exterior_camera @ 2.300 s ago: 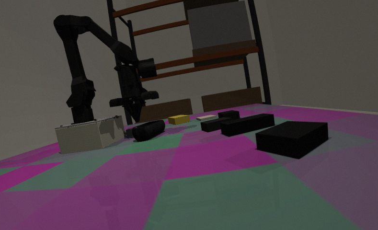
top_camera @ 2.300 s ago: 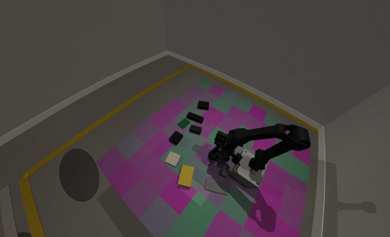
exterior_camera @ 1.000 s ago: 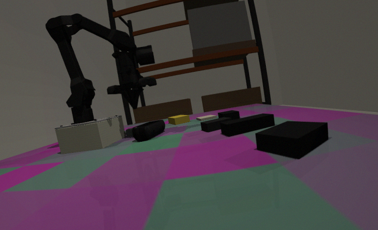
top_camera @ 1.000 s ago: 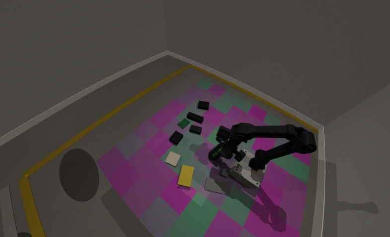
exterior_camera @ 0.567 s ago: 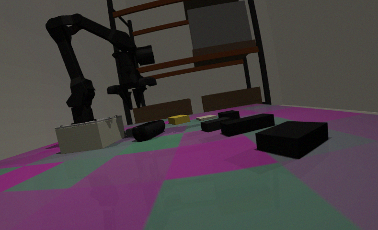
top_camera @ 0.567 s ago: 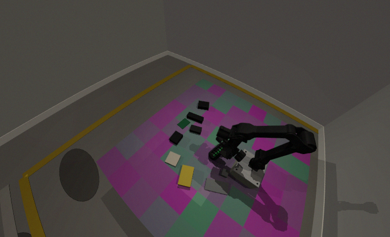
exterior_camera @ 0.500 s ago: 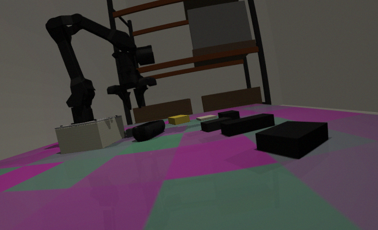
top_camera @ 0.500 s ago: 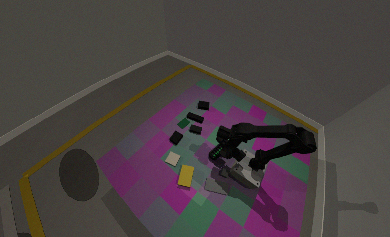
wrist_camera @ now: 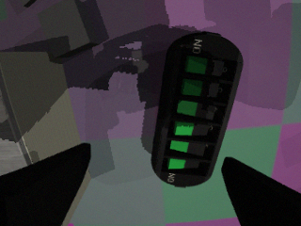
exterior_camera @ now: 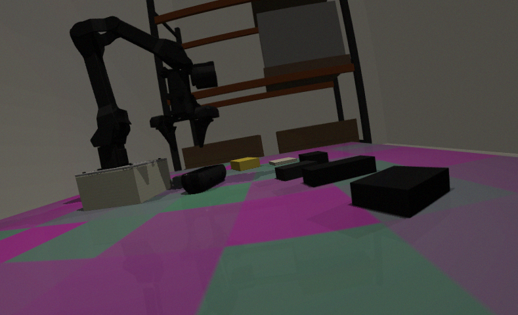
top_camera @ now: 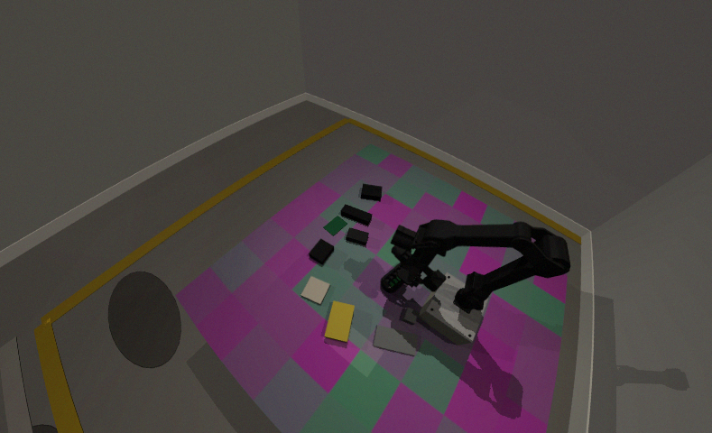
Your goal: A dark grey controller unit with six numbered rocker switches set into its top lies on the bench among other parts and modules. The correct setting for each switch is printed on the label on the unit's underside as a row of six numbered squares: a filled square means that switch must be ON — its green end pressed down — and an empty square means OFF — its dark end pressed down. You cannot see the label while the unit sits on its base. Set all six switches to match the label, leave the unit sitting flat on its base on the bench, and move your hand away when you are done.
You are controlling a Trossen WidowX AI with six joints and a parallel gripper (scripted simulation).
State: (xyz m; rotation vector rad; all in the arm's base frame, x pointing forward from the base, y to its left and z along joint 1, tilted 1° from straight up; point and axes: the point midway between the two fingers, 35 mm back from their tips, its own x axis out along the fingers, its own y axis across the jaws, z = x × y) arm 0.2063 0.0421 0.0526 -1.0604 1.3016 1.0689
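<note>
Arm: matte black, chunky jointed links (top_camera: 475, 234) (exterior_camera: 134, 35)
Elbow: rounded black housing, at three o'clock from the gripper in the top view
Wrist: stubby black cylinder-like block (exterior_camera: 203, 74) at one o'clock above the gripper in the exterior view
Gripper: black, two tapering wedge-shaped fingers (top_camera: 410, 271) (exterior_camera: 187, 130)
Markings: too dark to tell
</note>
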